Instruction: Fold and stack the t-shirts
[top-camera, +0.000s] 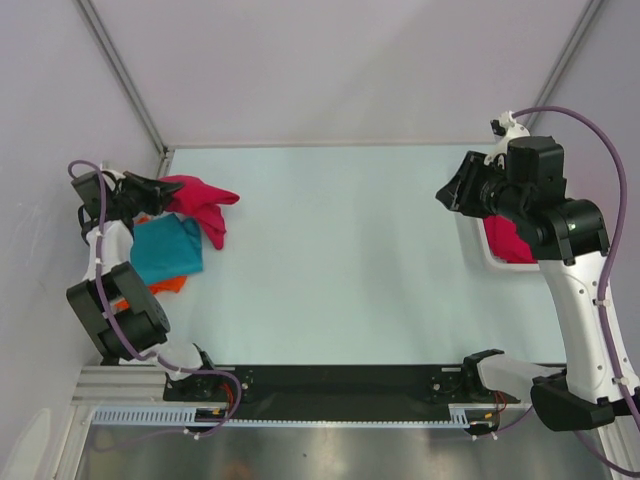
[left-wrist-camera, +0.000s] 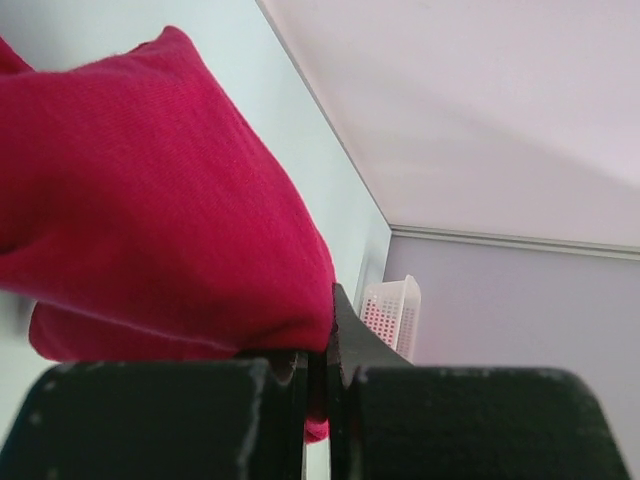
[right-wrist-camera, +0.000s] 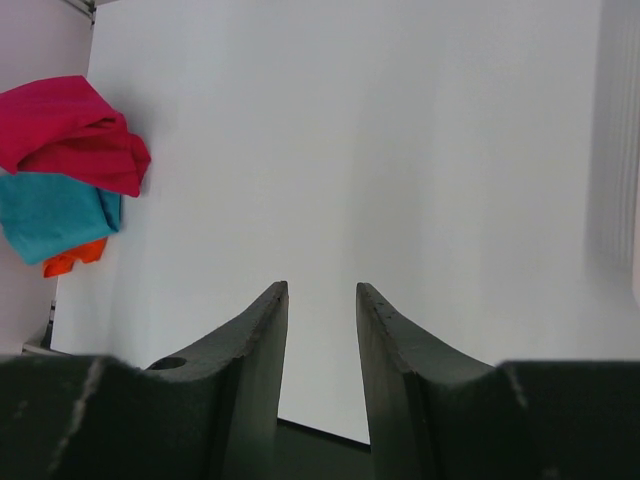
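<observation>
Crimson t-shirt (top-camera: 200, 205) is sitting bunched at the left edge of the table (top-camera: 330, 260), partly over the teal t-shirt (top-camera: 165, 250), with the orange t-shirt (top-camera: 165, 286) peeking out nearer.
Left gripper (top-camera: 160, 188) is pinching a fold of it, fingers pressed together on the cloth. The rest is trailing rightward from the tips, with no clean long axis. Right gripper (top-camera: 447, 195) is hovering well apart by the basket (top-camera: 490, 262), fingers spread and holding nothing. Right arm is sitting far nearer the top camera.

Light: bright, even, diffuse from overhead; shadows faint, no hard glare. Top view sharp. Left wrist cam: my left fingers (left-wrist-camera: 150, 420) out of focus; crimson t-shirt (left-wrist-camera: 150, 200) weave resolves. Right wrist cam: rt edge blurred.
</observation>
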